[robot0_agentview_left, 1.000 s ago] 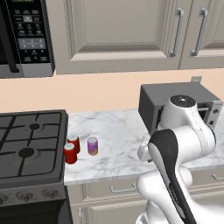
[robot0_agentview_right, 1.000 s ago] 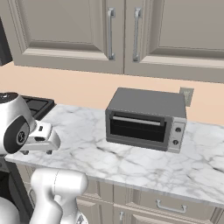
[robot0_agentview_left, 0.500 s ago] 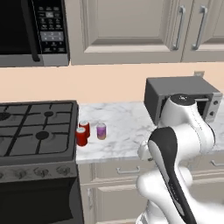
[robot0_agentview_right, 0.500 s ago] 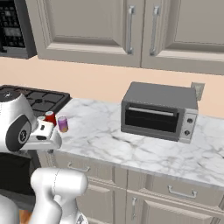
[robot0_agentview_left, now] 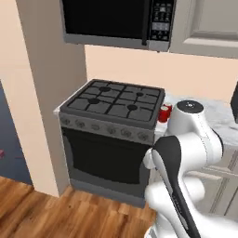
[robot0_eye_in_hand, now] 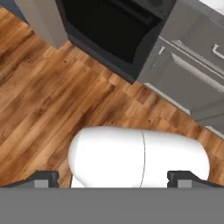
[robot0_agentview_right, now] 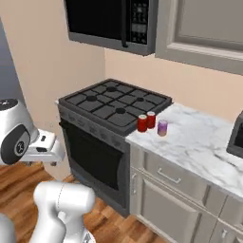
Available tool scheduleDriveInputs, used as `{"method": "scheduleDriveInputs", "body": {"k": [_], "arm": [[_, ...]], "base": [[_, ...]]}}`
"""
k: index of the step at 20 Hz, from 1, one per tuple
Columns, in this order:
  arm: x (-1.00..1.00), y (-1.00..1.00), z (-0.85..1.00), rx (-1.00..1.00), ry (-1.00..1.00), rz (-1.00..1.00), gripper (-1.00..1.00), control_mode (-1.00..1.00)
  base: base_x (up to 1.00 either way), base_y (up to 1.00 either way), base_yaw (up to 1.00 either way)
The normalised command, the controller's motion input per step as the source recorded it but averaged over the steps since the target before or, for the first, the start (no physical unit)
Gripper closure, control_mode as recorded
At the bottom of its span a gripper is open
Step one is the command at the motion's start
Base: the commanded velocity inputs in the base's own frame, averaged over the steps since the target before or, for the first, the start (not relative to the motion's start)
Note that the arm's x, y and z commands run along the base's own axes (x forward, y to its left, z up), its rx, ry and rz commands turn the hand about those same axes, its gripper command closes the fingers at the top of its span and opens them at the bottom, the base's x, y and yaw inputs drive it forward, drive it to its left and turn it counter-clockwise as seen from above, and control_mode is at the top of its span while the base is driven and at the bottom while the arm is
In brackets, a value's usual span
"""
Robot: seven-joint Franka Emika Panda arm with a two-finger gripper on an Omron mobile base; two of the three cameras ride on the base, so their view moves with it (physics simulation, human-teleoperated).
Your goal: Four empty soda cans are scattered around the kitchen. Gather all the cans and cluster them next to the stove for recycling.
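The stove [robot0_agentview_right: 114,102] is a dark gas range with black grates and a black oven door [robot0_agentview_left: 104,155]. Right beside it on the marble counter [robot0_agentview_right: 199,142] stand two red soda cans [robot0_agentview_right: 142,123] [robot0_agentview_right: 151,119] and a purple one [robot0_agentview_right: 163,127], upright and close together. In the left base view two red cans show beside my arm. My gripper [robot0_eye_in_hand: 113,178] hangs low, away from the counter, and points down at the wooden floor. Its fingertips [robot0_eye_in_hand: 43,177] are spread wide, open with nothing between them.
A black microwave [robot0_agentview_left: 116,21] hangs above the stove. A beige wall column [robot0_agentview_left: 51,69] flanks the stove's left side. A grey toaster oven [robot0_agentview_right: 236,135] sits at the counter's right. Grey cabinets [robot0_agentview_right: 175,199] run below the counter, with wooden floor [robot0_eye_in_hand: 43,87] in front.
The whole picture has shifted: the base has moved left, so the stove now sits mid-view and the toaster oven at the edge. The cans have kept their place by the stove.
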Motion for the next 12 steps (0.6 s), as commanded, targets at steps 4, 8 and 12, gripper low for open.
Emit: {"method": "scheduleDriveInputs", "body": {"k": [4,8,12], "arm": [[0.00,0.00,0.00,0.00,0.00,0.00,-1.00,1.00],[0.00,0.00,0.00,0.00,0.00,0.00,-1.00,1.00],[0.00,0.00,0.00,0.00,0.00,0.00,-1.00,1.00]], "base": [[-0.06,0.18,0.93],[0.00,-0.11,0.94],[0.07,0.00,0.94]]}}
